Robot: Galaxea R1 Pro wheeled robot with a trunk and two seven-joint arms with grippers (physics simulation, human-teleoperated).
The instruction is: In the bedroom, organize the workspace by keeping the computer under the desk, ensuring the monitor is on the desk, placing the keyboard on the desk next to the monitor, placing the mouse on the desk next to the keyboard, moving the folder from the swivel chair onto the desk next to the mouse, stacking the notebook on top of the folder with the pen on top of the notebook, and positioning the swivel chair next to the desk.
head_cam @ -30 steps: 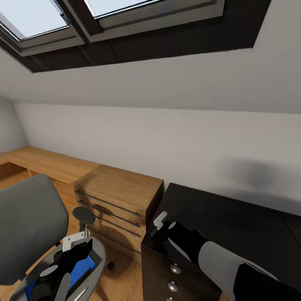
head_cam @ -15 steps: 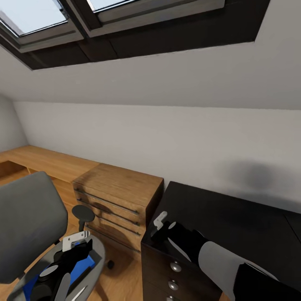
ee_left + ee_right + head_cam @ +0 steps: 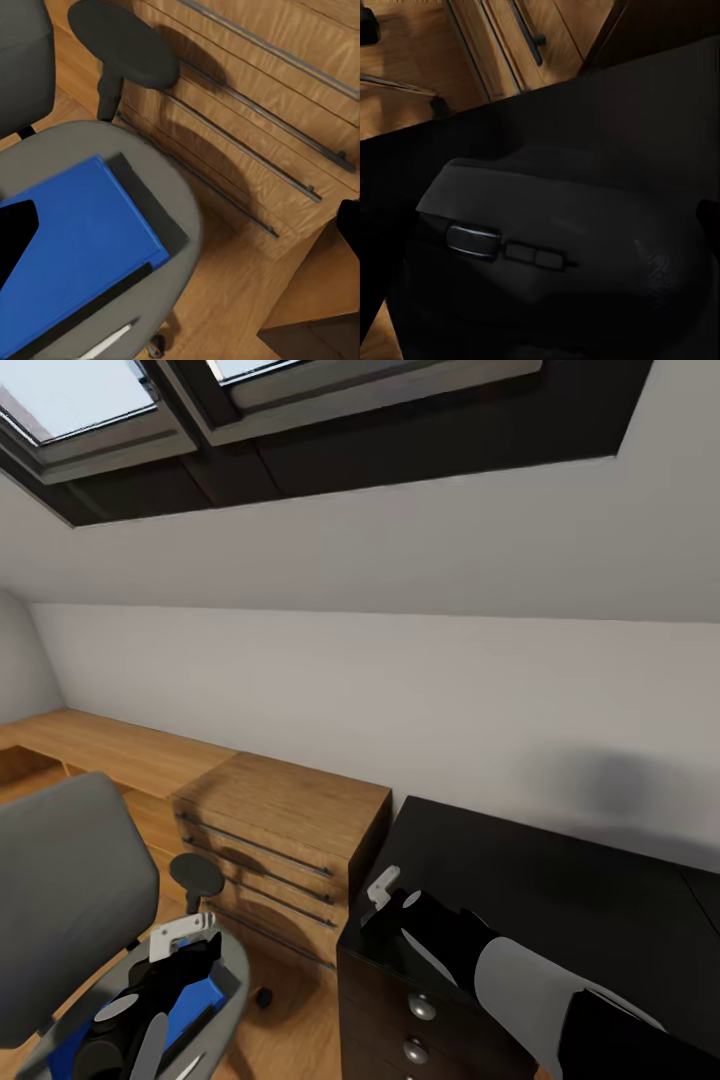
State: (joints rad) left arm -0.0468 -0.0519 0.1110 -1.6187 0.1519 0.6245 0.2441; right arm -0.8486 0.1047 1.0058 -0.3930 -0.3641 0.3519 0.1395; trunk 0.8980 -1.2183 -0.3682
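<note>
Item, swivel chair (image 3: 70, 900): grey padded seat and backrest, a black oval armrest (image 3: 124, 41), standing just beside a light wooden drawer chest (image 3: 285, 840) with long dark bar handles; on its seat lies the flat bright-blue folder (image 3: 71, 251), with a thin white pen (image 3: 105, 343) near the seat's edge. Item, glossy black table (image 3: 560, 890) with round-knobbed drawers, hard against the chest, carrying the dark grey oval mouse (image 3: 555, 225) with wheel and side buttons. Left pincer (image 3: 185, 935) hangs over the chair seat, right pincer (image 3: 385, 885) over the table corner above the mouse; I cannot tell how wide either stands.
</note>
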